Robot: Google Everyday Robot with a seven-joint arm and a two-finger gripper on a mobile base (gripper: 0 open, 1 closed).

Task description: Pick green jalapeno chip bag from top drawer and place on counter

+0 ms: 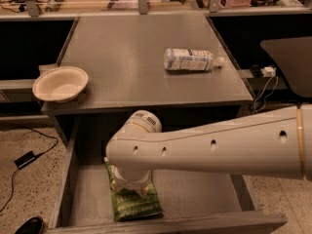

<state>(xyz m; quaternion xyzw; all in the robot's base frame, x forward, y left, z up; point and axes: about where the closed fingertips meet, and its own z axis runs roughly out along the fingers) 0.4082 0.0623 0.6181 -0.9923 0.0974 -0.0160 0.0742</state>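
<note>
The green jalapeno chip bag (137, 206) lies flat on the bottom of the open top drawer (200, 191), near its front left. My gripper (129, 185) hangs under the thick white arm, straight down over the bag's upper end, and hides that end. I cannot tell whether it touches the bag. The grey counter (122, 57) lies above and behind the drawer.
A clear plastic bottle with a white label (190, 60) lies on its side on the counter's right. A cream bowl (60, 83) sits at the counter's left edge. The white arm (219, 147) crosses the drawer from the right. A black cable and plug (25, 159) lie on the floor at left.
</note>
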